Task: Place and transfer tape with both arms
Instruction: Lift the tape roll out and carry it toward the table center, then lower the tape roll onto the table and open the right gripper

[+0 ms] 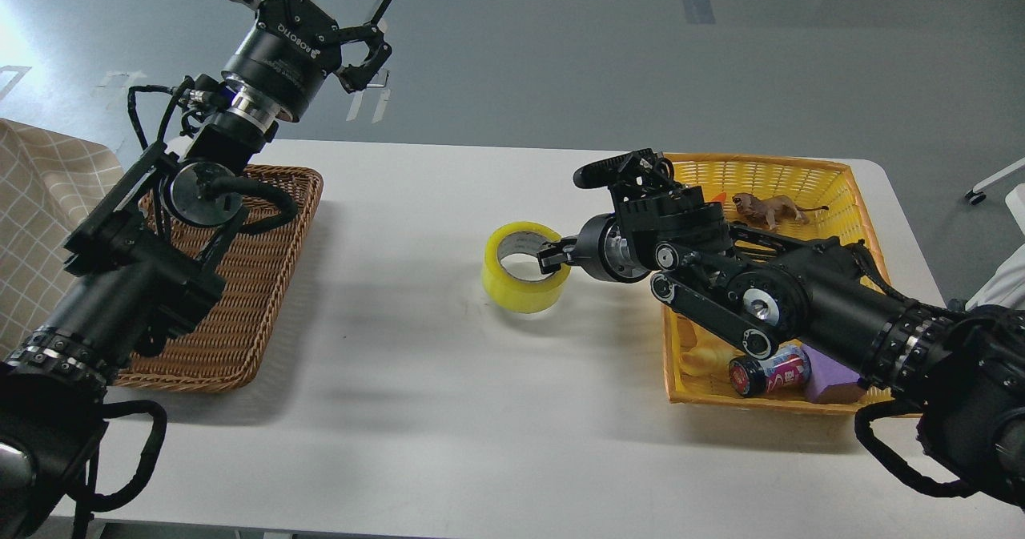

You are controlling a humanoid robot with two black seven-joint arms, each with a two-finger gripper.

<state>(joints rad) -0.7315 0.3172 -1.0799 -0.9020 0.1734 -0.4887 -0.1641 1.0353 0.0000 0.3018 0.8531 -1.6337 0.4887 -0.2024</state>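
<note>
1. Head view: tape (524,268) is sitting mid-table (416,411), core opening facing up and slightly left, between wicker tray (240,339) and yellow basket (761,172).
2. Right gripper (554,259) is closing on the roll's near wall, one finger reaching inside the core.
3. Left gripper (356,38) is hovering high beyond the tray, fingers spread, holding nothing, well apart from the roll.
4. Judgement: the right arm is nearer; the roll is lying to the left gripper's right, below it.

Bare white worktop (400,379) open between brown wicker tray (264,283) at left and yellow basket (761,166) at right, tape (522,268) mid-worktop with right claw (551,260) on it, left claw (340,38) raised above the tray's far end
</note>
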